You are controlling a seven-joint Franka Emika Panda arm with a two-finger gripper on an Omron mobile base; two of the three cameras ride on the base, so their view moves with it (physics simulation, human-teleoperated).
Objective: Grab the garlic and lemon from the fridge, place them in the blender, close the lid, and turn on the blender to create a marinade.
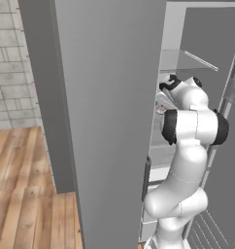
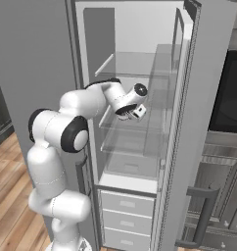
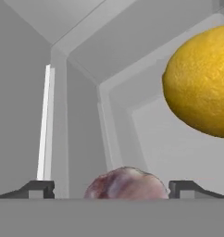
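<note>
A lemon to the upper right of the jaws is cut off by the hand view's right edge. Between the jaws, a pinkish-purple garlic shows its top only. Whether the jaws touch it cannot be told.

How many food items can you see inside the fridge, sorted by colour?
Yellow: 1, the lemon
Purplish-pink: 1, the garlic, between the gripper fingertips
Total: 2
</note>
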